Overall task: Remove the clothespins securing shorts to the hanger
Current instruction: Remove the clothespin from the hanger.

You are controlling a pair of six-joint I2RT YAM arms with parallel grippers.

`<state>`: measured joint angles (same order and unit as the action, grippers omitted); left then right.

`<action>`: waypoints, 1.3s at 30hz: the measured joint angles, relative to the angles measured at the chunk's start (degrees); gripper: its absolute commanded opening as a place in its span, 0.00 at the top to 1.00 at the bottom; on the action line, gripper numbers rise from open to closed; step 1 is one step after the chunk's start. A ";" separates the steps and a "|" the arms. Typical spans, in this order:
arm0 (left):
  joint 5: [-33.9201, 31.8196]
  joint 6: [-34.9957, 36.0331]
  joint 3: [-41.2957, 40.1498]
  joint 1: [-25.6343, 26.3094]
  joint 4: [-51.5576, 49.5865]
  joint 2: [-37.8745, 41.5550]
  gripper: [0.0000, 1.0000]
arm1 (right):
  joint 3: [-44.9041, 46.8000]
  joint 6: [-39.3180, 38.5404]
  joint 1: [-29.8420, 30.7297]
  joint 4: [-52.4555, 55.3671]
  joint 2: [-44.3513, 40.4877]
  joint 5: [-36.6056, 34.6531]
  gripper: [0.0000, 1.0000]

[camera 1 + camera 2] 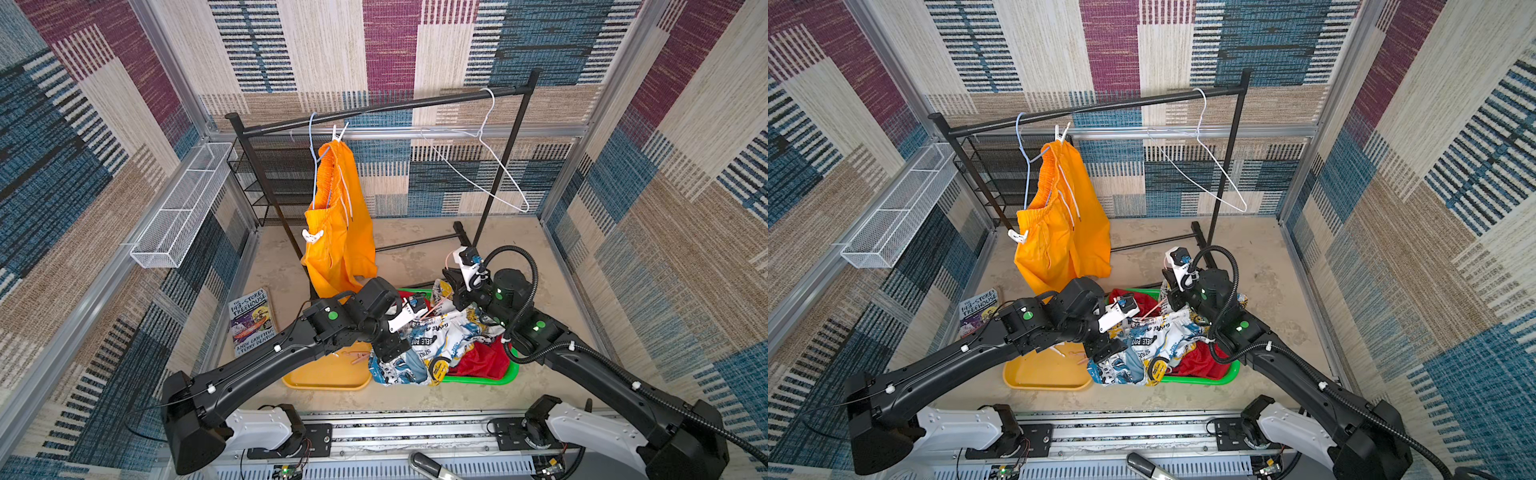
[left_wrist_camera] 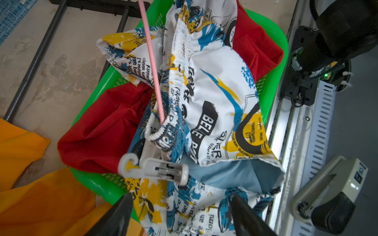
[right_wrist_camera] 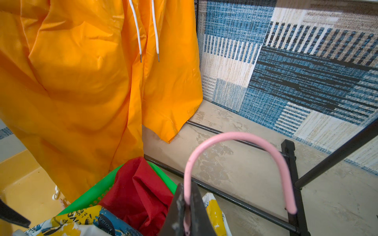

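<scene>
Jaws of my left gripper are standing wide apart, right next to a white clothespin that is clipping the printed shorts. Jaws of my right gripper are pinching the pink hanger. These shorts are lying over the red shorts in the green basket.

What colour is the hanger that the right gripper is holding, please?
Pink: the hanger shows best in the right wrist view, clamped in the right gripper.

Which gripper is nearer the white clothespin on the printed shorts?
Left: the left gripper hangs open just short of the white clothespin; the right gripper is farther off, shut on the pink hanger.
</scene>
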<state>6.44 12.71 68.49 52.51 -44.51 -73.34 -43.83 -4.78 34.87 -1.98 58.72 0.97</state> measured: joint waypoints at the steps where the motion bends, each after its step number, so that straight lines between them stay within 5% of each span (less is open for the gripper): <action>1: 0.26 0.44 0.26 -0.37 0.02 -0.59 0.21 | 0.00 0.00 0.00 -0.09 -0.13 0.04 0.91; 15: 6.34 0.92 3.26 -2.03 0.90 -4.90 0.38 | 0.35 0.00 0.00 -0.31 -0.55 0.13 0.91; 26: 5.68 0.68 2.08 -2.12 2.67 -3.78 0.68 | 0.33 -0.02 0.00 -0.31 -0.55 0.11 0.91; 39: 2.89 0.26 1.70 -2.12 3.50 -2.10 0.83 | 0.33 0.00 0.00 -0.28 -0.70 0.09 0.90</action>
<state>9.32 12.97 70.19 50.39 -41.01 -75.44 -43.51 -4.78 34.87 -2.26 58.02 1.06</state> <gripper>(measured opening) 0.226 0.095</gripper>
